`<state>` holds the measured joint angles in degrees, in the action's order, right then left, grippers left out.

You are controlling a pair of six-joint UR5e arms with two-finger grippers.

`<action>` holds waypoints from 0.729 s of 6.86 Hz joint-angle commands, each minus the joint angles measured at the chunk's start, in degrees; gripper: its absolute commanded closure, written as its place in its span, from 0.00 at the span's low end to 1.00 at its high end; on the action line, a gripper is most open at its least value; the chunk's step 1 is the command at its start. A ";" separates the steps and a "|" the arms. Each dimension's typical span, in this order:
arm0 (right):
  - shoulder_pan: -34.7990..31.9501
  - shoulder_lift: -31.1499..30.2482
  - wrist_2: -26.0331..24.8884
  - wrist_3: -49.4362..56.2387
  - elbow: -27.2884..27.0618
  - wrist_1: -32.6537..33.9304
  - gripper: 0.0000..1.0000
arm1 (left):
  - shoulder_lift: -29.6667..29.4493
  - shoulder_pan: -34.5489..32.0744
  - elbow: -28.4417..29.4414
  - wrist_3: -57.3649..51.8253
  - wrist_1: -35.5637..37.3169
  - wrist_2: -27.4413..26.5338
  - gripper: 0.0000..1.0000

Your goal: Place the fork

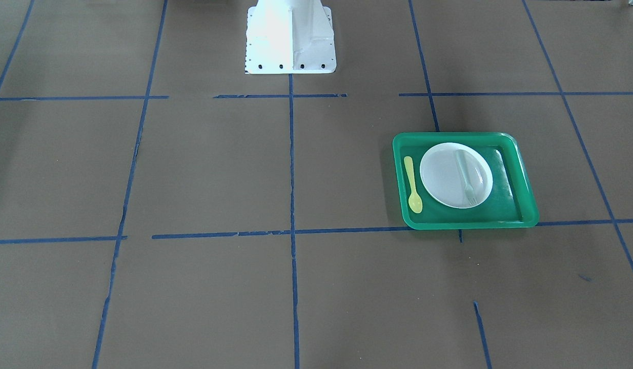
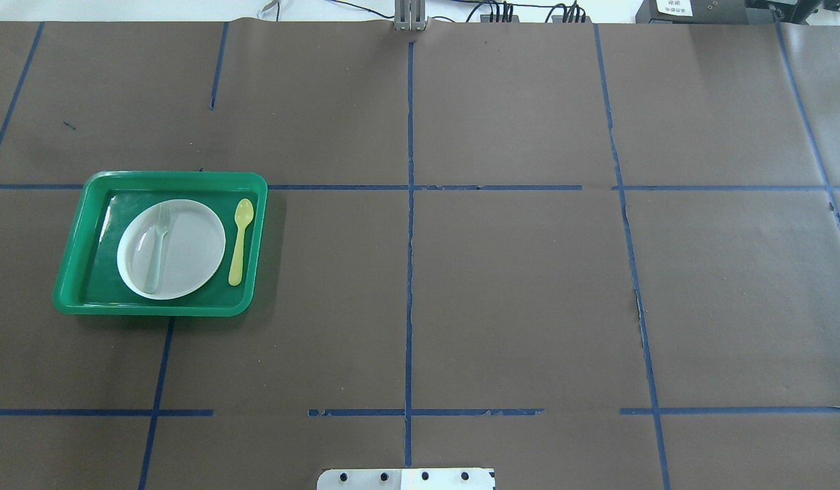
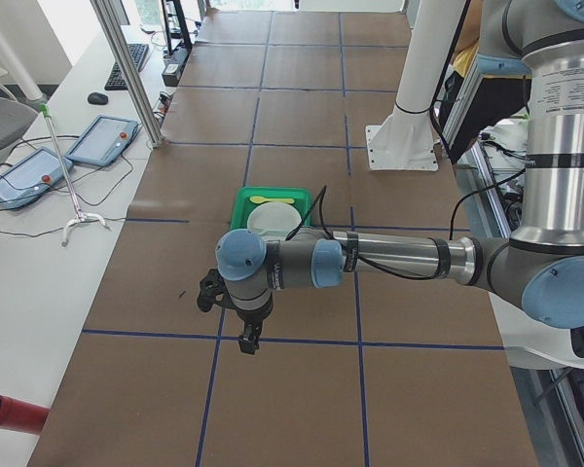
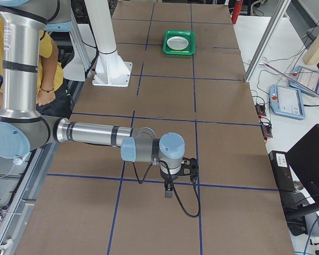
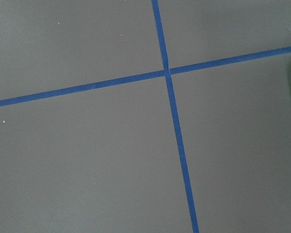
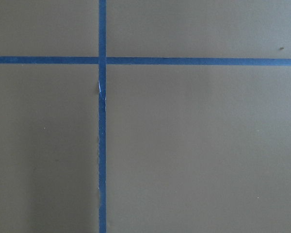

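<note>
**Both pincers stand off; fork lies on the plate**

Neither pincer is anywhere near the fork (image 2: 158, 248). The left pincer (image 3: 245, 343) hangs over bare table (image 3: 302, 409), pointing down. The green tray (image 3: 238, 207) sits inward of it, toward the robot's right, near but apart. The right pincer (image 4: 168, 192) hangs at the opposite end, with the tray well apart from it across the whole table. Only the side cameras show either pincer, so I cannot tell whether the jaws are wide or narrow.

The fork rests flat on the white plate (image 2: 195, 245), on the side away from the yellow spoon (image 2: 239, 241), which lies on the tray floor.

My reading is that no grasp is under way. If the plate is the goal, the job looks done. If not, the left pincer is the nearer one and must travel inward to the tray. It would then come down over the slim handle and close across it without dragging the plate.
</note>
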<state>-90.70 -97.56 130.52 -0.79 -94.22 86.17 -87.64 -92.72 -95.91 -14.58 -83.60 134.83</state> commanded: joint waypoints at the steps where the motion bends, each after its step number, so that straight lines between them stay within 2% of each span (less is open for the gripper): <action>1: 0.00 0.00 0.00 0.00 0.00 0.05 0.00 | -0.51 0.09 -0.68 -0.01 -0.16 0.34 0.00; 3: 0.00 0.00 -0.09 0.00 0.00 -0.03 0.00 | -2.61 0.78 -2.34 0.77 -4.08 1.22 0.00; 4: 0.00 0.00 0.00 0.00 0.00 0.05 0.00 | -2.62 3.92 -5.14 5.92 -6.21 1.05 0.00; 5: 0.00 0.00 0.00 0.00 0.00 0.05 0.00 | -2.71 10.48 -9.17 18.50 -9.27 0.88 0.00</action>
<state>-90.70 -97.56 130.50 -0.79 -94.22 86.20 -90.12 -88.13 -101.09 -7.07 -89.60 135.81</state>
